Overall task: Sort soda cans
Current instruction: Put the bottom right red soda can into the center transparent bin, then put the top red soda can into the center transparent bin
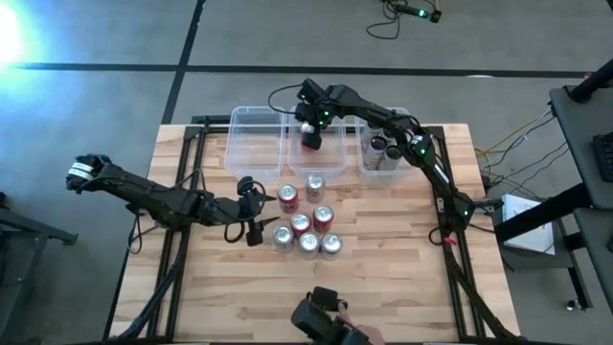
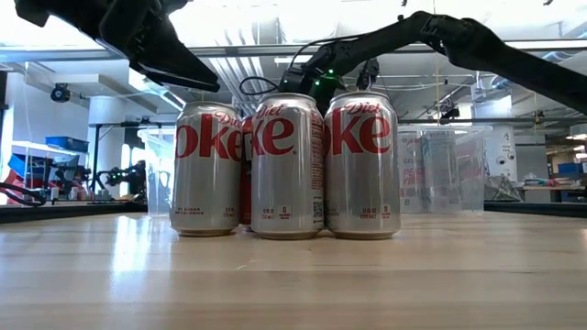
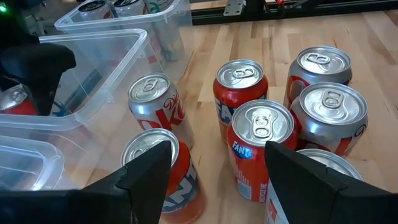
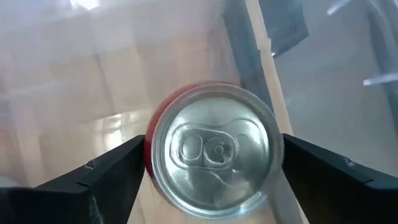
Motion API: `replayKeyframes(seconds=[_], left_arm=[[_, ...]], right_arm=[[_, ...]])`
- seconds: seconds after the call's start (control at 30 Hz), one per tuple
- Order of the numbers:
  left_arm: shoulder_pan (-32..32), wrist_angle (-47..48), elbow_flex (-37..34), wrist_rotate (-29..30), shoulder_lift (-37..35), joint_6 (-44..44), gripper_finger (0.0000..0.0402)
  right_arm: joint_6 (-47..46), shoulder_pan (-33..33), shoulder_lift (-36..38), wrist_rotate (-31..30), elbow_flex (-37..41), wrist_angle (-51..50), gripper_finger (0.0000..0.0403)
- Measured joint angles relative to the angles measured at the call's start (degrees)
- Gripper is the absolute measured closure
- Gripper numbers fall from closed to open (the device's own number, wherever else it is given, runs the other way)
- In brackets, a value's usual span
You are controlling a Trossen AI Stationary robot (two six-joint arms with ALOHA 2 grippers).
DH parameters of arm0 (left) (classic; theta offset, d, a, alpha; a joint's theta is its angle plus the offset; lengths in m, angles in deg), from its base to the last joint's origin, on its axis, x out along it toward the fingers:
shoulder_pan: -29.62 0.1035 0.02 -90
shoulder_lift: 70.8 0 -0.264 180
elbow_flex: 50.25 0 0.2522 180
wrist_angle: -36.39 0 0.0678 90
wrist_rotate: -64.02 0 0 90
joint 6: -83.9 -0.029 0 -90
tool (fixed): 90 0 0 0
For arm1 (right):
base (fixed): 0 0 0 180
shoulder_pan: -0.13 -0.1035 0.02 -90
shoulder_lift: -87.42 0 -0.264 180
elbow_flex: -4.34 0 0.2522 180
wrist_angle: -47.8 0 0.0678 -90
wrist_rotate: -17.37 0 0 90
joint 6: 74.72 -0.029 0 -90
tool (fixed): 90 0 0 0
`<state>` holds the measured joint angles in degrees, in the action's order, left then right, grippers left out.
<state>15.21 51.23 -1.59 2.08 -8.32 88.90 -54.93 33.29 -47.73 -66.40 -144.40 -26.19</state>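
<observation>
The right gripper (image 4: 214,171) sits over the middle clear bin (image 1: 330,158) with a red can (image 4: 211,155) between its two fingers, one finger close on each side of the silver top; the fingers look closed on the can, though the wrist view cannot show whether its base already rests on the bin floor. Just beside that bin, on the side of the right arm's base, a second bin (image 1: 385,165) already holds dark-topped cans (image 1: 383,149), and on the other side a third bin (image 1: 251,153) appears to hold none. The step in hand, as I judge it, is placing this red can with its colour group; next the fingers must part and the arm lift straight up to clear the bin wall. Farther out, near the table's middle, the left gripper (image 3: 214,165) hovers with its fingers spread, just short of a cluster of unsorted cans (image 1: 305,225), red and silver, standing upright and close together. Its nearest candidate is a red can (image 3: 258,149) straight ahead; closing on it without nudging neighbours will call for a careful approach.
</observation>
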Motion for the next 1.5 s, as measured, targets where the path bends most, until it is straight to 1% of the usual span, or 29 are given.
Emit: replayKeyframes(seconds=[0.23,0.4,0.53,0.63,0.7,0.8,0.87,0.93,1.03,1.27,1.33,1.5], left_arm=[[0.00,0.42,0.00,0.00,0.00,0.09,0.0159],[0.00,1.61,0.00,-0.03,0.00,0.83,0.0159],[0.02,5.85,0.00,-0.15,-0.02,4.13,0.0159],[0.17,9.49,0.00,-0.10,0.06,6.19,0.0159],[0.54,9.81,0.00,-0.11,0.06,7.16,0.0159],[1.78,10.31,0.00,-0.60,0.33,9.17,0.0159],[3.34,11.98,-0.01,-3.34,1.20,10.66,0.0159],[4.80,13.41,-0.42,-5.33,2.59,11.01,0.0159],[6.32,13.38,-1.02,-5.33,4.87,10.10,0.0159],[6.71,13.38,-1.07,-5.27,7.67,9.70,0.0159],[6.69,13.53,-1.09,-5.27,7.50,10.09,0.0159],[6.25,15.21,-1.09,-5.24,5.29,11.09,0.0159]], right_arm=[[0.25,-0.55,0.76,-0.28,0.00,1.11,0.0051],[-0.06,-2.22,5.60,-1.06,0.00,0.15,0.0058],[0.70,-6.02,10.29,-1.68,0.00,-1.06,0.0067],[1.86,-10.60,12.50,-0.18,0.00,-2.05,0.0074],[2.37,-14.03,13.21,-0.02,0.00,-2.23,0.0078],[3.24,-18.96,13.09,0.19,0.03,-2.37,0.0083],[4.10,-21.82,12.30,0.22,0.04,-2.56,0.0086],[5.15,-24.03,11.28,0.19,0.10,-2.85,0.0089],[4.79,-25.91,9.90,-0.16,0.22,-2.76,0.0087],[0.52,-26.04,6.37,-0.40,0.25,-2.53,0.0051],[-0.73,-25.89,5.31,-0.27,0.26,-2.42,0.0045],[-3.37,-25.69,3.21,-0.16,0.20,-2.84,0.0042]])
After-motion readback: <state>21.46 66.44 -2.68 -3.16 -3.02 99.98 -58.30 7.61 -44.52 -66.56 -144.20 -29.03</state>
